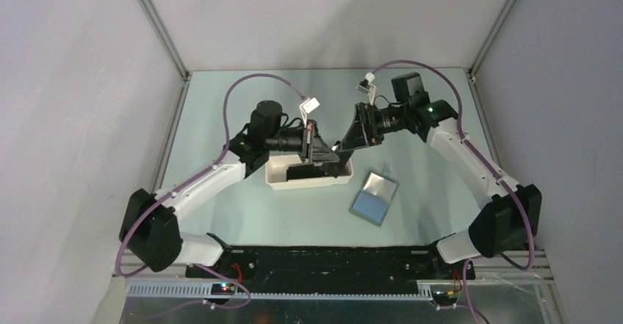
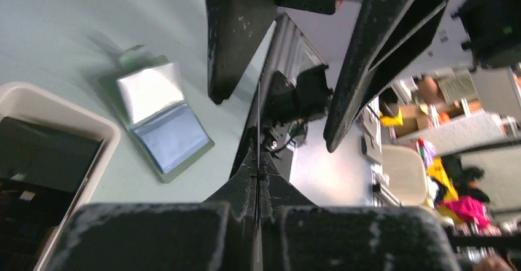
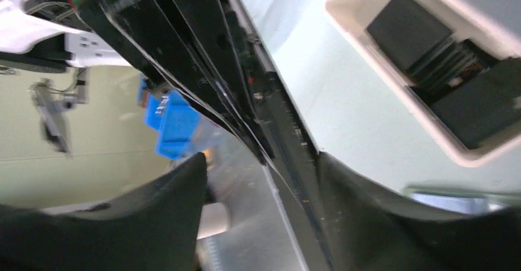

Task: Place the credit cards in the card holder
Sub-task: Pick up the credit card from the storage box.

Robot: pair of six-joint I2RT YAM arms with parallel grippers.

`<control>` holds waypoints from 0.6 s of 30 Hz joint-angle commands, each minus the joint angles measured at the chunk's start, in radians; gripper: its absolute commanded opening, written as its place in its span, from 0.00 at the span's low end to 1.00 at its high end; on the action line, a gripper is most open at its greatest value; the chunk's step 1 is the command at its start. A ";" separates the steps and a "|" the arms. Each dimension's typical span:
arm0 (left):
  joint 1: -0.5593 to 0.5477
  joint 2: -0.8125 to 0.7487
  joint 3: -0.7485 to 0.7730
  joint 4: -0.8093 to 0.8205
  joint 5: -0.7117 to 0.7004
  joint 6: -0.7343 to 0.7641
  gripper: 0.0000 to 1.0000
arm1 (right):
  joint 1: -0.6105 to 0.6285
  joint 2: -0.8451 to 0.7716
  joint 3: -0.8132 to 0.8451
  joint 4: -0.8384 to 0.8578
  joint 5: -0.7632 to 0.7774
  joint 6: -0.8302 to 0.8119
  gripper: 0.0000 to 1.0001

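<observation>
One credit card (image 2: pixel 258 117) hangs edge-on over the white tray (image 1: pixel 273 180), with my left gripper (image 2: pixel 258 176) shut on it. In the top view my left gripper (image 1: pixel 317 156) and right gripper (image 1: pixel 344 145) meet nose to nose above the tray. My right gripper (image 3: pixel 261 160) is open, its fingers (image 2: pixel 236 43) standing on either side of the card (image 3: pixel 271 160) without pinching it. Several more dark credit cards (image 3: pixel 408 28) lie in the tray. The card holder (image 1: pixel 375 197) lies open on the table right of the tray, blue-grey inside up.
The tray's rim (image 2: pixel 92 120) lies close to the card holder (image 2: pixel 163 123). Grey walls close in the table at the left, back and right. The arm bases and a black rail run along the near edge (image 1: pixel 323 258).
</observation>
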 commanded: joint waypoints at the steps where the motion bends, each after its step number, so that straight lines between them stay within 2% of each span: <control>1: -0.014 -0.118 -0.033 0.046 -0.299 -0.106 0.00 | -0.019 -0.146 -0.078 0.171 0.138 0.162 0.78; 2: -0.018 -0.156 -0.045 0.071 -0.346 -0.158 0.00 | -0.029 -0.168 -0.132 0.240 0.146 0.189 0.86; 4: -0.031 -0.204 -0.092 0.161 -0.452 -0.246 0.00 | -0.044 -0.230 -0.217 0.360 0.129 0.283 0.91; 7: -0.066 -0.260 -0.174 0.346 -0.546 -0.376 0.00 | -0.056 -0.300 -0.329 0.538 0.080 0.457 0.90; 9: -0.084 -0.272 -0.202 0.439 -0.564 -0.433 0.00 | -0.058 -0.317 -0.396 0.676 0.036 0.560 0.84; 10: -0.088 -0.272 -0.214 0.467 -0.563 -0.448 0.00 | -0.058 -0.318 -0.430 0.775 0.005 0.628 0.78; 12: -0.102 -0.263 -0.223 0.537 -0.547 -0.483 0.00 | -0.054 -0.314 -0.467 0.907 -0.033 0.716 0.73; 18: -0.126 -0.232 -0.225 0.606 -0.508 -0.515 0.00 | -0.046 -0.298 -0.478 1.091 -0.065 0.826 0.56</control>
